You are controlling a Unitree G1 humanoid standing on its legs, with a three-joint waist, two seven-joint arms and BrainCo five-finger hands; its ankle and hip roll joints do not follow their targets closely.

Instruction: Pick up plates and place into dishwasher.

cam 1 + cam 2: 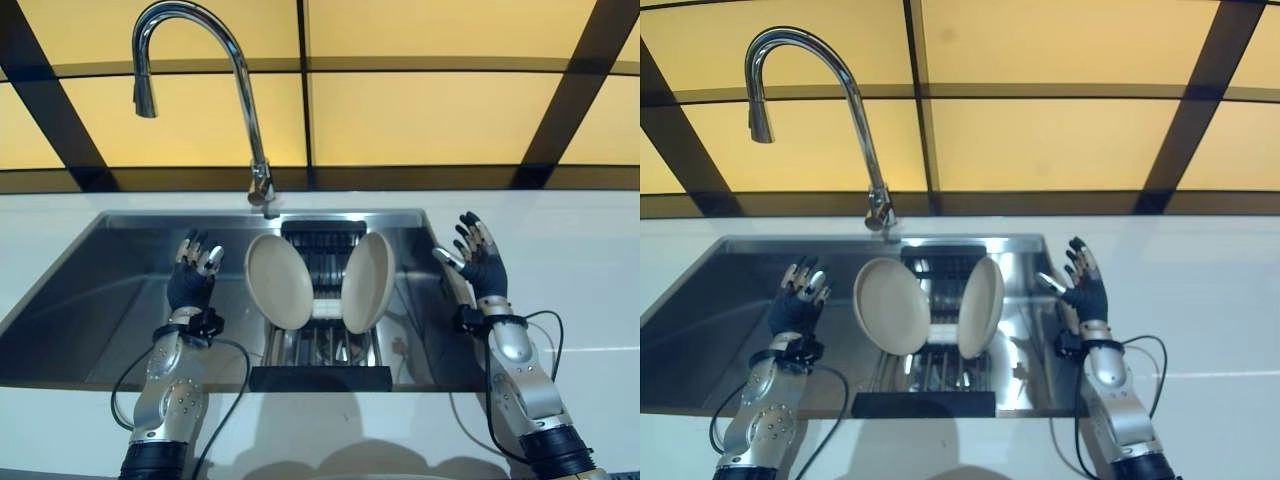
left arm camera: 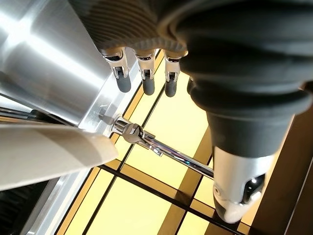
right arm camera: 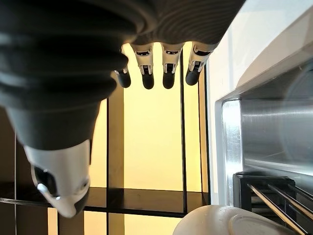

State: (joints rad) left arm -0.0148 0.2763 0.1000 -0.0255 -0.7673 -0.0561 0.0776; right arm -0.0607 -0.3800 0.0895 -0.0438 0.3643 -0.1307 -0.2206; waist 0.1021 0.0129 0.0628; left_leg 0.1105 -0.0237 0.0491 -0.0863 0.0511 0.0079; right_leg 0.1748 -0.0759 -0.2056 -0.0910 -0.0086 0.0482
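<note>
Two plates are standing on edge in the black rack (image 1: pixel 322 262) that is sitting inside the steel sink (image 1: pixel 90 290), one toward each side of the rack.

Left hand (image 1: pixel 190 283) is hanging over the sink's left half, fingers straight and spread, thumb apart, holding nothing. It is sitting just left of the left plate (image 1: pixel 279 281), with a gap between them. In the left wrist view the fingertips (image 2: pixel 148 86) are pointing toward the yellow panels, with the plate's pale rim (image 2: pixel 49 156) showing close by.

Left plate is leaning with its top tilting left, its pale face turning toward the camera. Right plate (image 1: pixel 367 282) is leaning the other way, top tilting right. The two are forming a V, apart at the top and nearer at the bottom; can't tell if they are touching low down. Rack wires are showing between and below them.

Faucet (image 1: pixel 218 60) is rising from the sink's back edge behind the rack, its neck arching over to the left.

Right hand (image 1: pixel 480 257) is hovering at the sink's right rim, by the white counter (image 1: pixel 580 280), fingers open and spread, empty. It is staying clear of the right plate. In the right wrist view its fingertips (image 3: pixel 168 78) are showing extended, with a plate's rim (image 3: pixel 220 223) and the rack's corner nearby.
</note>
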